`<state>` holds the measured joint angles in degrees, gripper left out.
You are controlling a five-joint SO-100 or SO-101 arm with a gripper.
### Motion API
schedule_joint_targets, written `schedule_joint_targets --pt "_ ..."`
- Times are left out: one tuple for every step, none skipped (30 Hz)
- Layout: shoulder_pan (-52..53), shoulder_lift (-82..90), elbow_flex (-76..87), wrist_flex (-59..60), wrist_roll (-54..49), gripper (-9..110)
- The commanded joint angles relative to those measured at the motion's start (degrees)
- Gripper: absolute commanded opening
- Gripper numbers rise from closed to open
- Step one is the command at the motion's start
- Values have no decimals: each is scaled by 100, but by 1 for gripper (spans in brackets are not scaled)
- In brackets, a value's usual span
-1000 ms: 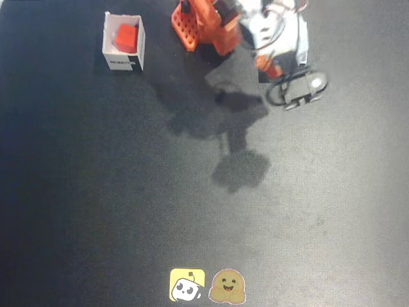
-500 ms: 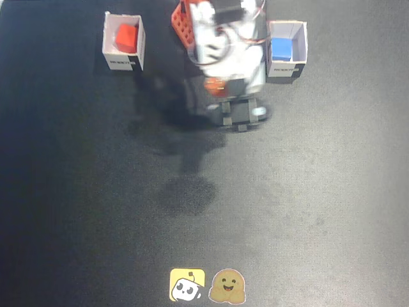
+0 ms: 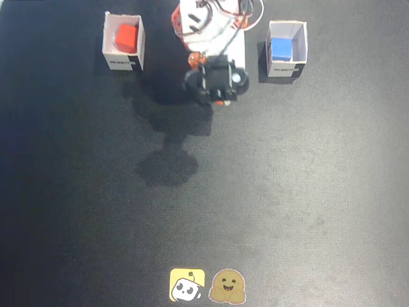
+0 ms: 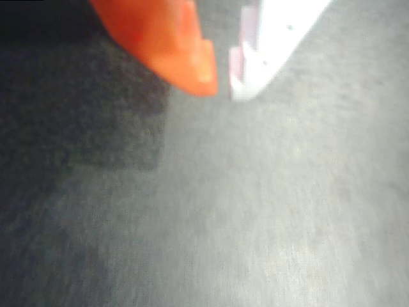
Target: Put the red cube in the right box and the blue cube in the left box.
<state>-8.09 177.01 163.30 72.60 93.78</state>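
Label on the left box: dark print on white ran low on its near side in the fixed view; the letters were too small and blurred to read.
Label on the right box: like dark print on white sat low on its near side; also unreadable.
Yellow sticker: it lay on the counter at the bottom edge and showed a white cartoon face, no words.
Brown sticker: just beside the yellow one, a smiling face emblem, no words.
Wrist view: no text or sign showed.
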Motion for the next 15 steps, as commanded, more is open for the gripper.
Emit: schedule_joint_targets --pt "114 18 114 -255 -62 0" --pt "141 18 123 -264 -105 0" --pt "193 18 123 -255 -105 0" --pt "246 18 123 -185 -105 0" --pt "316 18 123 -79 -105 0" --pt "396 18 123 35 -123 0" --pt "466 18 123 26 -281 0" --pt "519 18 123 26 -431 0" --pt "598 18 123 18 -571 0" --pt "650 18 123 9 -633 0" --pt "668 18 123 9 -633 0" --pt "677 18 123 9 -633 0" --pt "668 18 123 9 -633 0" --pt "642 18 123 9 -633 0" --pt "633 18 123 9 -633 0"
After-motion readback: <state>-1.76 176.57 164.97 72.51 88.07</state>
